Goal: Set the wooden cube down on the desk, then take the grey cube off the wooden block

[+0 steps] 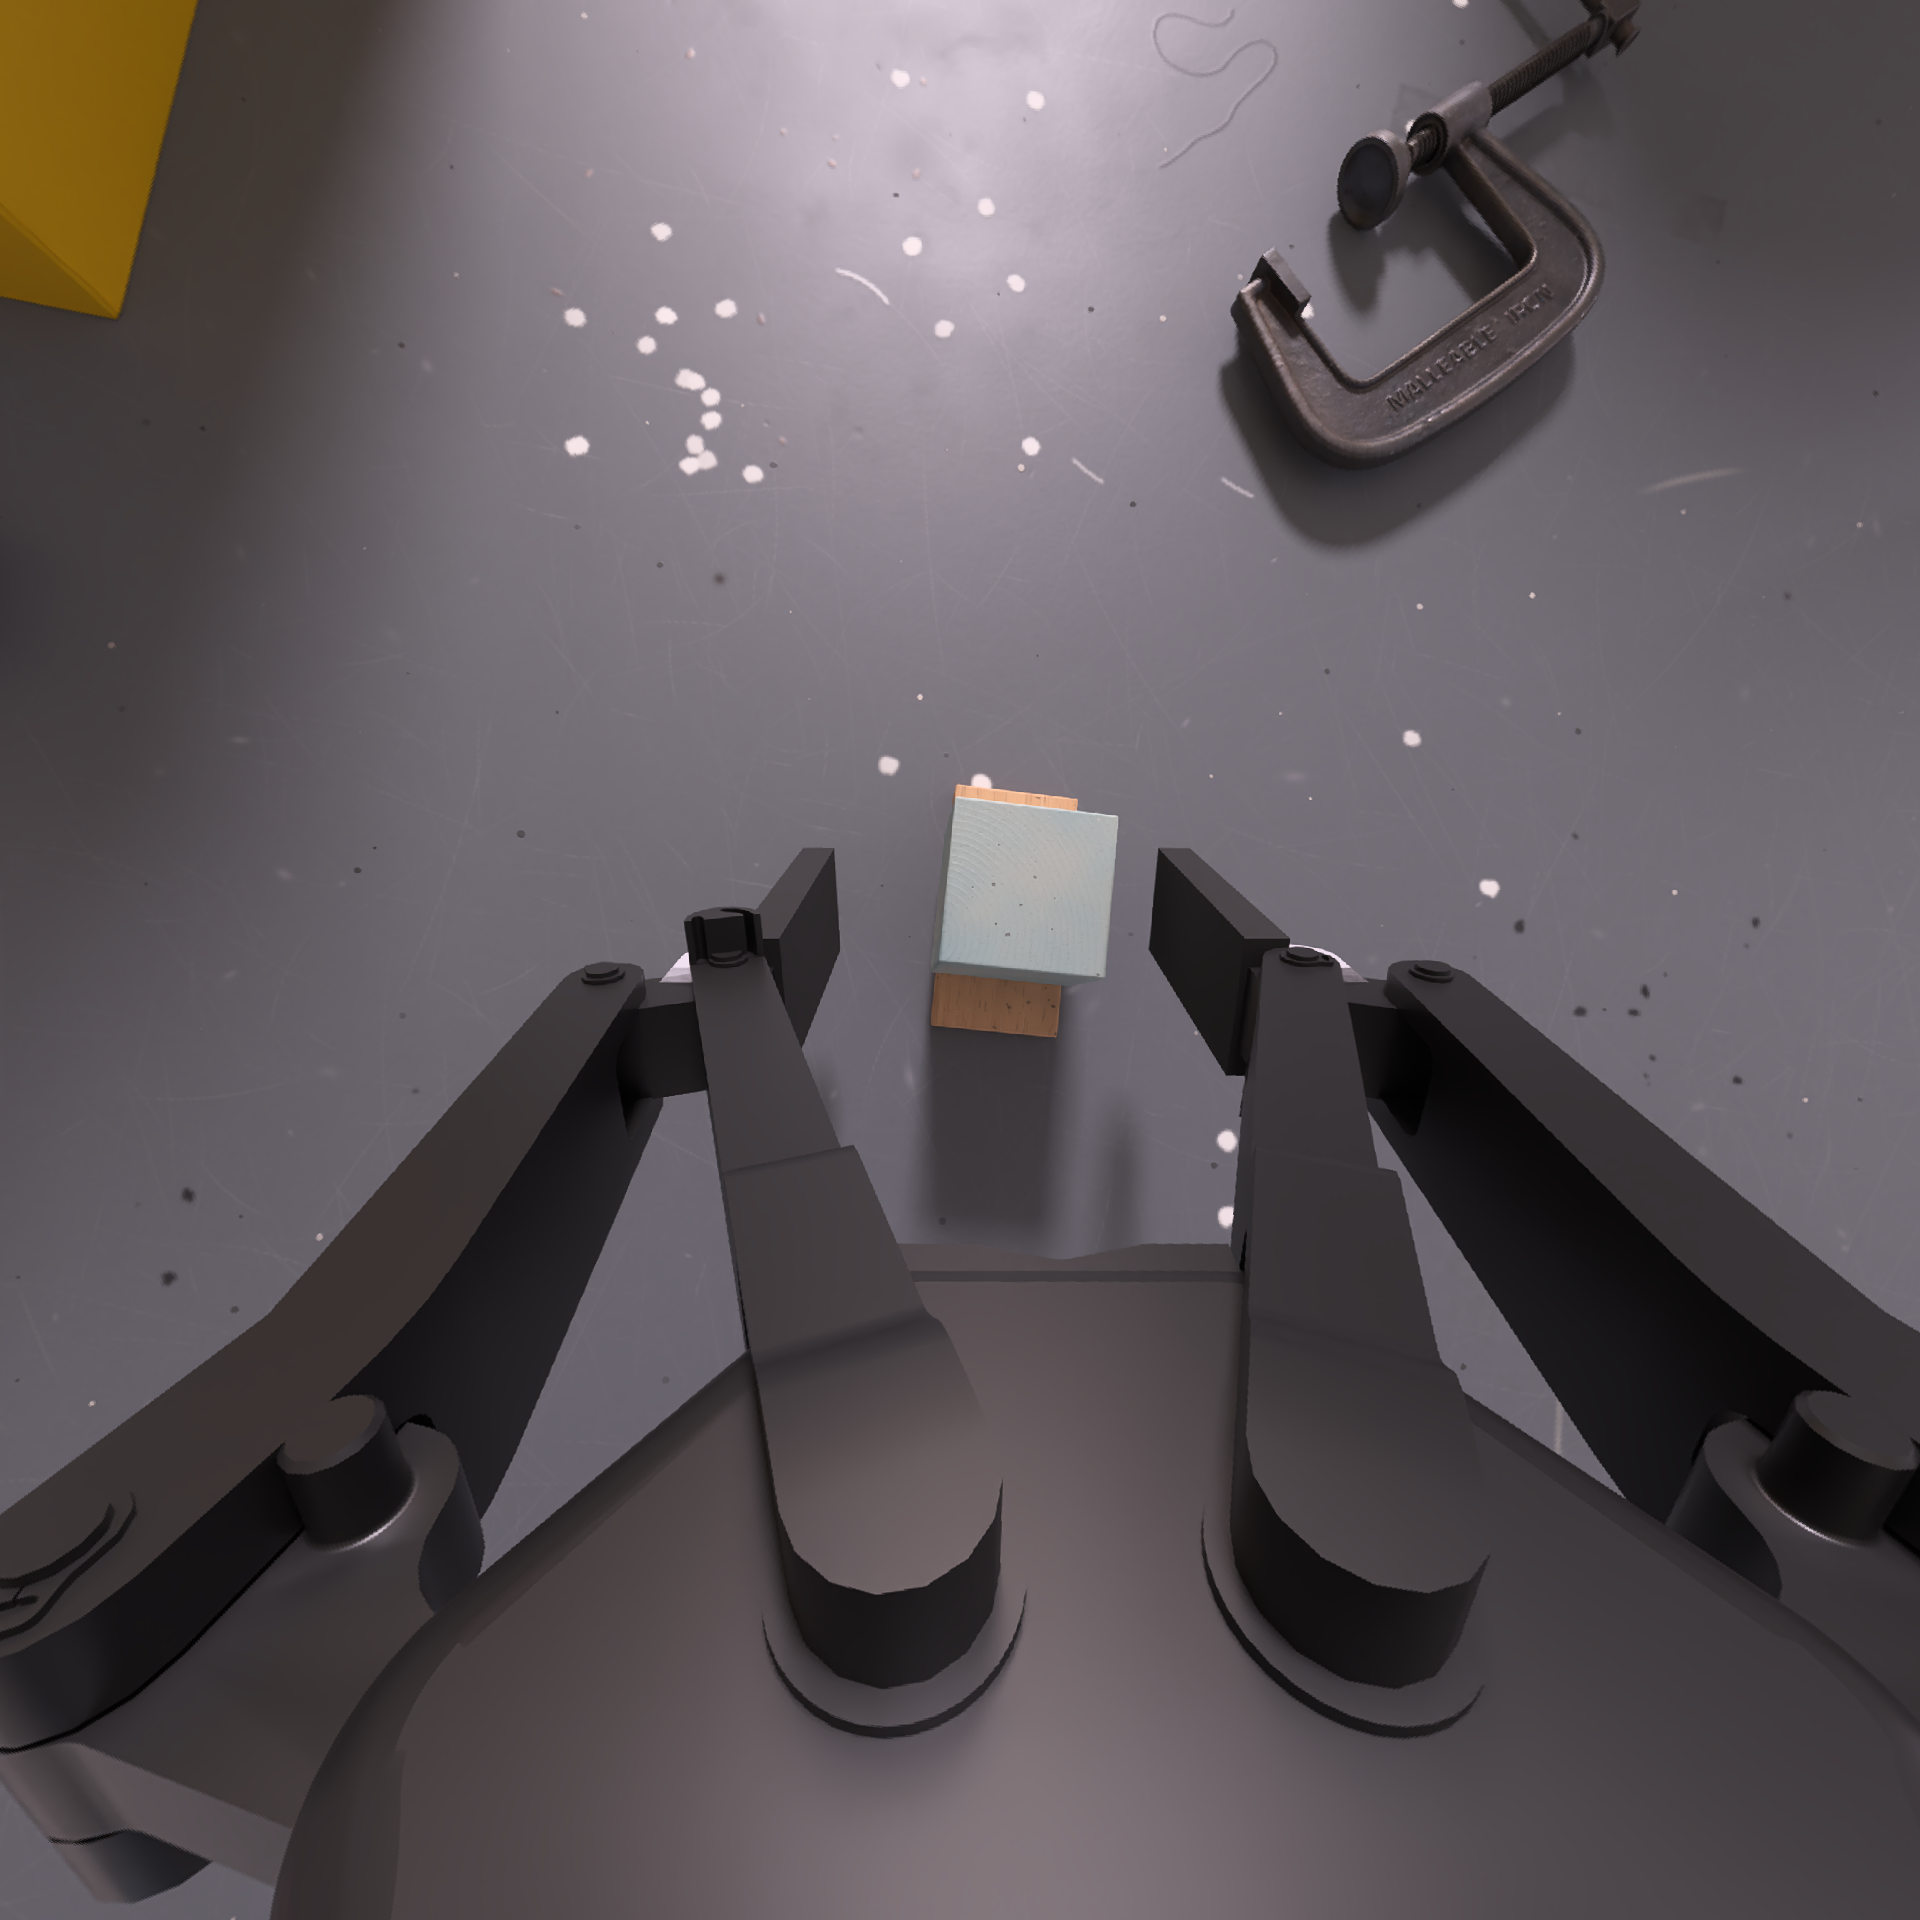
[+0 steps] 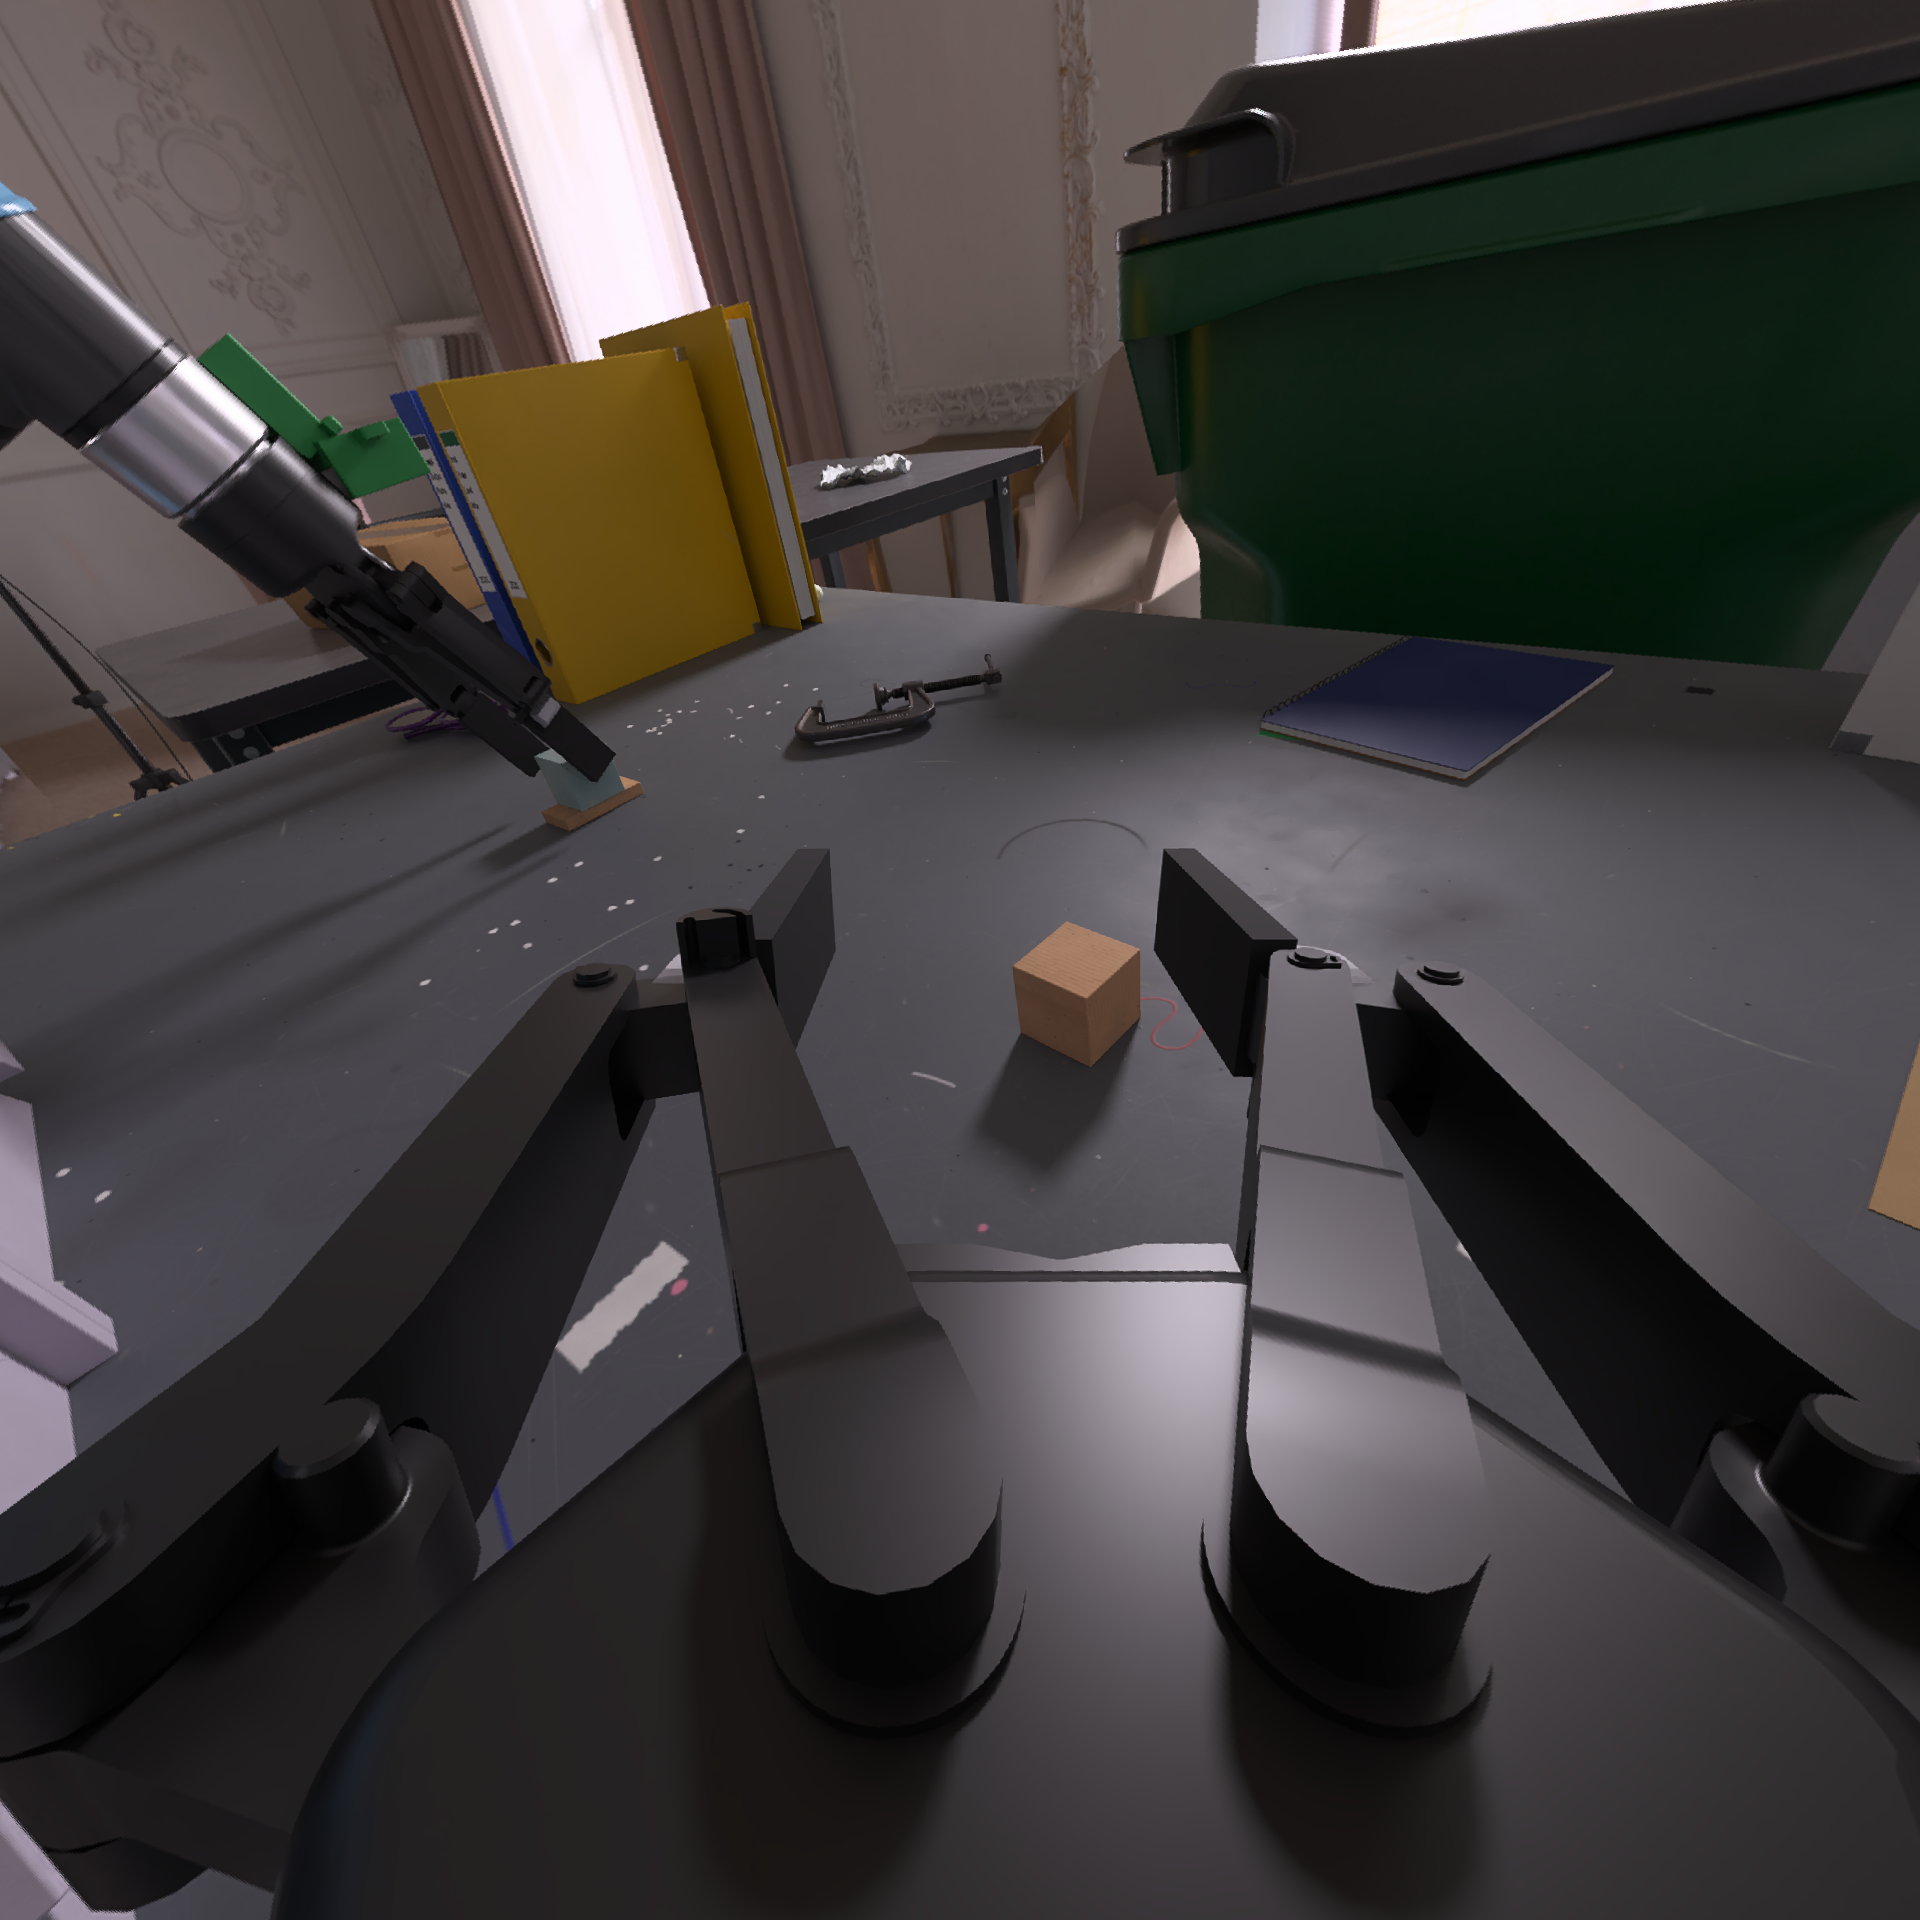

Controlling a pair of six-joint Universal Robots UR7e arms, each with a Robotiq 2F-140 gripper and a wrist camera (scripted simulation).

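Observation:
A pale grey-blue cube (image 1: 1027,896) sits on a flat wooden block (image 1: 997,1006) on the dark desk. My left gripper (image 1: 995,914) is open, with one finger on each side of the grey cube and a gap on both sides. In the right wrist view the left gripper (image 2: 566,753) reaches down around the grey cube (image 2: 566,784) on the block (image 2: 594,805). A wooden cube (image 2: 1077,990) stands on the desk between my right gripper's fingers. My right gripper (image 2: 995,914) is open and above it, not touching.
An iron C-clamp (image 1: 1455,312) lies beyond the block; it also shows in the right wrist view (image 2: 883,707). Yellow and blue binders (image 2: 623,520) stand at the back. A green bin (image 2: 1538,364) and a blue notebook (image 2: 1439,707) are at the right.

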